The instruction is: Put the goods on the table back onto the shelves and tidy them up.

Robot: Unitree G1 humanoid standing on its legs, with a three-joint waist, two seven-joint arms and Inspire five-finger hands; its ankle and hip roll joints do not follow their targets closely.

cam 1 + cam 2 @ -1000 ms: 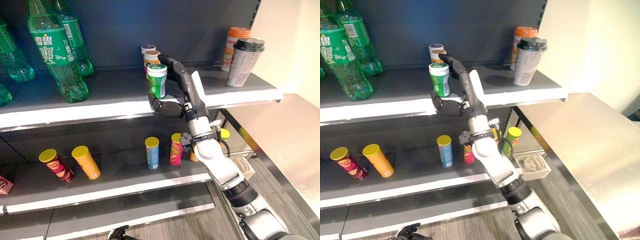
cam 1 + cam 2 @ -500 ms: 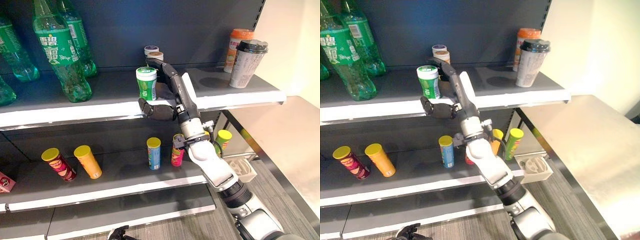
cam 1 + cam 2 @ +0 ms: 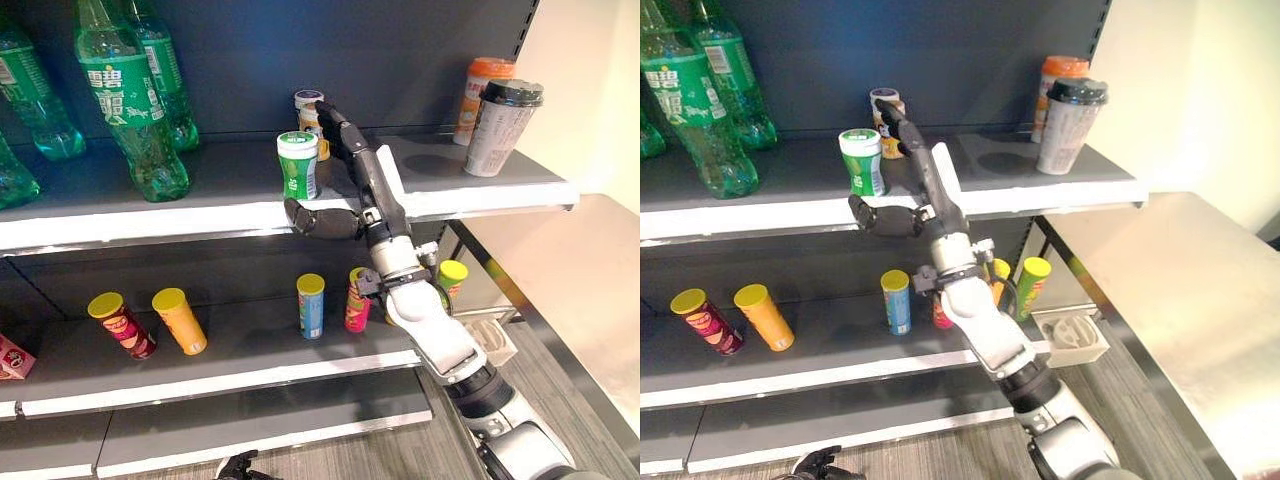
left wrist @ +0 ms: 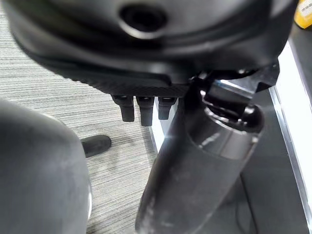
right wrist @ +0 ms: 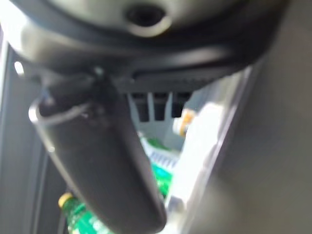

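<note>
On the lower shelf, chip cans stand in a row: red and orange ones at 9 o'clock, a blue one at the middle. Above, the right hand reaches onto the upper shelf, fingers straight and extended beside the green-capped jar, thumb spread low along the shelf edge, gripping nothing. Behind stand two small jars; green bottles at 10 o'clock, two cups at 2 o'clock. The left hand hangs over the floor, fingers barely showing.
</note>
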